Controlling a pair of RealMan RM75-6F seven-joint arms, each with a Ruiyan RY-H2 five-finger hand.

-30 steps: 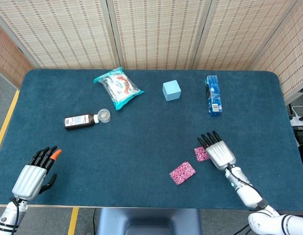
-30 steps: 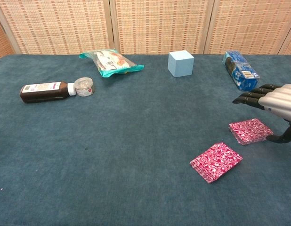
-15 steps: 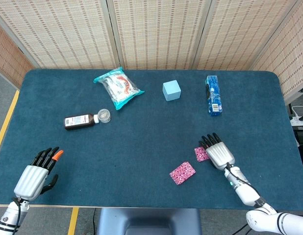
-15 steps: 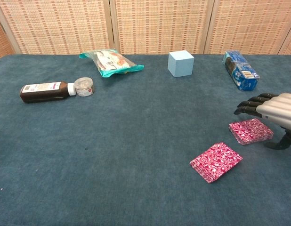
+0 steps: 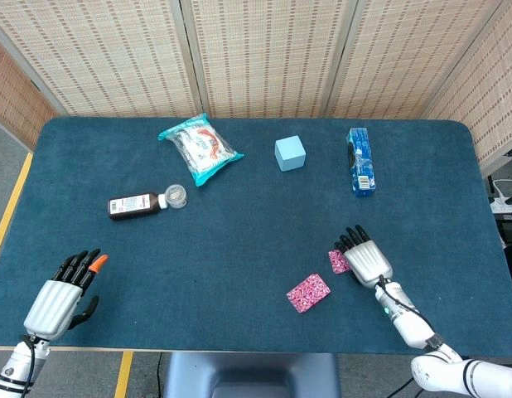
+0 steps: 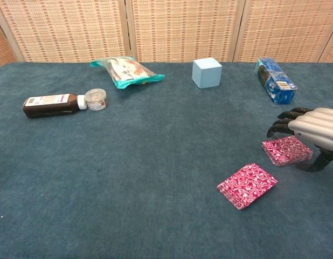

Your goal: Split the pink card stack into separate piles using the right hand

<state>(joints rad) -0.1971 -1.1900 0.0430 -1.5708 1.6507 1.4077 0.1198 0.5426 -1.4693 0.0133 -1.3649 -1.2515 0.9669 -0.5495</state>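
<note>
Two pink card piles lie on the blue table, near its front right part and slightly apart. The nearer pile lies free, fanned a little at its edges. The farther pile lies just beside and partly under the right hand. This layout suggests that the split is largely made: each pile has its own place, and the gap between them keeps them from merging.

The right hand hangs over the farther pile, palm down, fingers loosely apart and curved, thumb low beside the pile's right edge. It appears to hold no cards; whether the thumb touches the pile cannot be told.

The left hand hovers at the front left corner, well apart from the cards, fingers spread, holding nothing. It has no part in this task.

The chest view shows the thickness of both piles and the space under the right hand's fingers; it does not show the left hand. The head view shows both hands, but there the right hand hides much of the farther pile.

Along the back lie a brown bottle, a snack bag, a light blue cube and a blue packet.
</note>
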